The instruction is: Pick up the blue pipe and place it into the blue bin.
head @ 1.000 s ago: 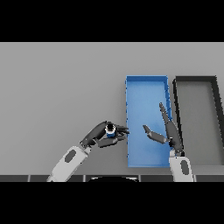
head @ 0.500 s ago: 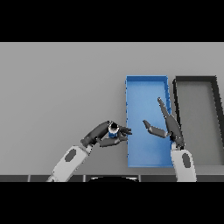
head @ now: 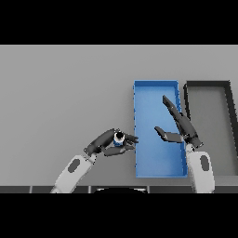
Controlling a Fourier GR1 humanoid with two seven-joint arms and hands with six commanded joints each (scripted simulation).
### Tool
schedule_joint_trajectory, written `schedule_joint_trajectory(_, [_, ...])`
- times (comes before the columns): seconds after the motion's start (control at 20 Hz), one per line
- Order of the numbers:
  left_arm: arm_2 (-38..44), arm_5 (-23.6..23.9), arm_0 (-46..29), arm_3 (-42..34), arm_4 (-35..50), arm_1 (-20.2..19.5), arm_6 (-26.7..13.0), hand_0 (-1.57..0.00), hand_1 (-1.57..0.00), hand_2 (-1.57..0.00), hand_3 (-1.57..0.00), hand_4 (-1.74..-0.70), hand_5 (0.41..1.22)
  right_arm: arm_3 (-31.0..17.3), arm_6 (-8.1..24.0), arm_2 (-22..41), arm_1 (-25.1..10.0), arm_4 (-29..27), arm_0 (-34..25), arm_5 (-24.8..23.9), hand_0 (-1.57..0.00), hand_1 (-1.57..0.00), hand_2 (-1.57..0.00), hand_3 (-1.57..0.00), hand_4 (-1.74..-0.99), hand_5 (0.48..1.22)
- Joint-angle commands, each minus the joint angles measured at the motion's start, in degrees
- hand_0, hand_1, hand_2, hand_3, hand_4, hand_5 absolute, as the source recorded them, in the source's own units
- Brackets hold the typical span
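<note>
- Head view: my left hand (head: 108, 144) has its fingers curled round the blue pipe (head: 119, 138), just left of the blue bin (head: 137, 116).
- Pipe stands end-up; bin's left wall touches my fingertips.
- My right hand (head: 180, 128), fingers straight, hovers over the bin.

Pipe (head: 119, 138): short blue piece, dark open end facing up, standing roughly upright, pinched in a hand just left of the bin's left wall, outside it. Bin (head: 136, 121): blue, rectangular, open-topped, long axis running away from the robot, on the table.
</note>
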State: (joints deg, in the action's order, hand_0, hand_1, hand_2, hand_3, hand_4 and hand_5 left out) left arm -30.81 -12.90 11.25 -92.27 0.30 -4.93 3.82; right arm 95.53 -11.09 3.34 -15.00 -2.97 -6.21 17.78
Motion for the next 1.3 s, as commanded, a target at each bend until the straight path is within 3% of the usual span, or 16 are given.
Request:
schedule_joint_trajectory(0.0, [0.18, 0.05, 0.39, -0.25, -0.17, 0.31, -0.90, -1.57, -1.57, -1.57, -1.57, -1.47, 1.221, 1.83, 1.77, 0.18, -1.71, -1.52, -1.04, 1.94, 0.00, -0.01, -0.02, 0.00, -1.163, 0.592])
schedule_joint_trajectory(0.25, [1.11, -0.63, -0.74, -0.68, -1.56, 0.32, -0.33, -1.57, -1.57, -1.57, -1.57, -1.47, 1.221, 11.78, 10.52, 3.38, -8.35, -8.29, -4.14, 9.63, 0.00, 0.00, 0.00, 0.00, -1.194, 0.543])
schedule_joint_trajectory(0.45, [1.19, -1.48, -0.33, -0.80, -2.67, 1.51, -1.13, -1.57, -1.57, -1.57, -1.57, -1.47, 1.221, 14.48, 12.94, 6.90, -10.29, -9.21, -7.63, 13.72, 0.00, 0.00, 0.00, 0.00, -1.246, 0.526])
schedule_joint_trajectory(0.6, [1.12, -2.12, -0.59, -0.96, -3.82, 2.04, -1.78, -1.57, -1.57, -1.57, -1.57, -1.47, 1.221, 16.72, 17.79, 9.82, -9.58, -12.05, -9.89, 14.30, 0.00, 0.00, 0.00, 0.00, -1.242, 0.524])
schedule_joint_trajectory(0.8, [2.23, -3.22, -0.39, -0.12, -4.11, 2.94, -1.79, -1.57, -1.57, -1.57, -1.57, -1.48, 1.221, 14.72, 22.93, 13.37, -7.58, -14.20, -14.51, 15.99, 0.00, 0.00, 0.00, 0.00, -1.220, 0.525])
schedule_joint_trajectory(1.2, [3.89, -7.72, -0.42, 0.71, -2.47, 4.65, -2.09, -1.57, -1.57, -1.57, -1.57, -1.46, 1.221, 9.01, 26.72, 18.74, -1.75, -13.12, -22.31, 18.71, 0.00, 0.00, 0.00, 0.00, -1.208, 0.512])
schedule_joint_trajectory(1.25, [3.98, -8.29, -0.81, 0.90, -3.21, 4.16, -0.33, -1.57, -1.57, -1.57, -1.57, -1.45, 1.221, 7.66, 26.90, 19.22, -1.06, -12.49, -23.17, 19.20, 0.00, -0.01, -0.02, 0.00, -1.214, 0.511])
